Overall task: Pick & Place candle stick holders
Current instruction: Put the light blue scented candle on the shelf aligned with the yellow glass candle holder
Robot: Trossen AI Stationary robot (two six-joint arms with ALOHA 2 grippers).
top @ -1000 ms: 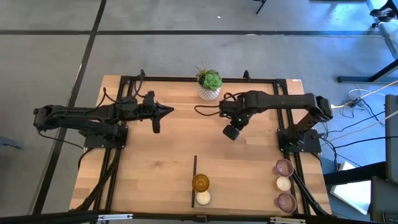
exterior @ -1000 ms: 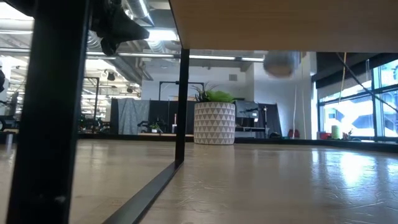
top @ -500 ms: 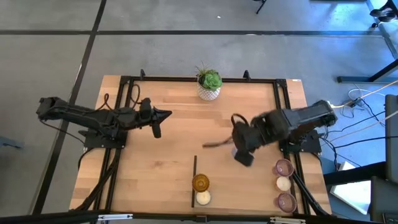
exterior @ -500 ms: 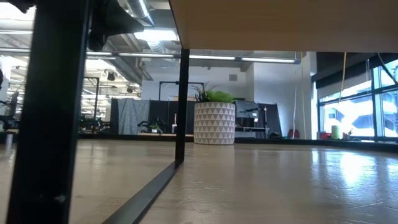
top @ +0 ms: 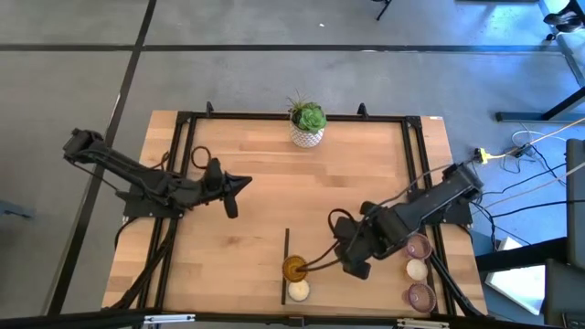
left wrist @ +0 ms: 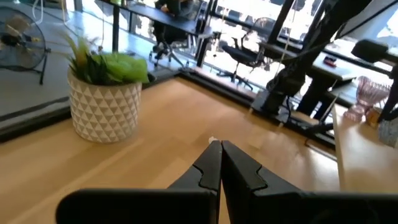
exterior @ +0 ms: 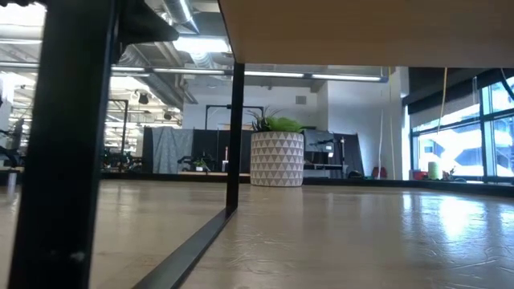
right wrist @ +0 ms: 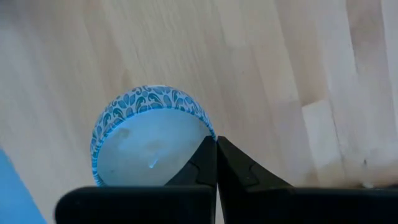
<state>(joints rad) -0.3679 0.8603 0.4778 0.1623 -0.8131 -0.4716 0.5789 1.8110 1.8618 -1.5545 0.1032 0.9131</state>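
So there's this big wooden desk (top: 247, 210) with a black frame around it, and two dark arms working over it. The left arm reaches in from its side, and its left gripper (top: 247, 185) hangs over the left half of the desk with the fingers pressed tight together, holding nothing. You can see that shut tip in its own wrist view too (left wrist: 219, 155).

The right arm stretches down toward the front edge, and the right gripper (top: 352, 263) is raised well above the front middle, fingers (right wrist: 208, 163) also pressed together with nothing between them. Its wrist camera looks down on a small round holder with a blue leaf pattern around the rim (right wrist: 149, 135) and a pale inside, below the fingertips; I can't tell if they're touching.

At the back edge sits a white pot with a triangle pattern and a green plant (top: 308, 124).

The candle stick holders are all at the front. An amber glass holder (top: 294, 268) sits just behind a cream-white holder (top: 298, 291), beside a thin black bar. Over by the right front corner there's a row: a mauve holder (top: 417, 246), a cream-white one (top: 416, 270), and another mauve one (top: 420, 294). All small round cups.
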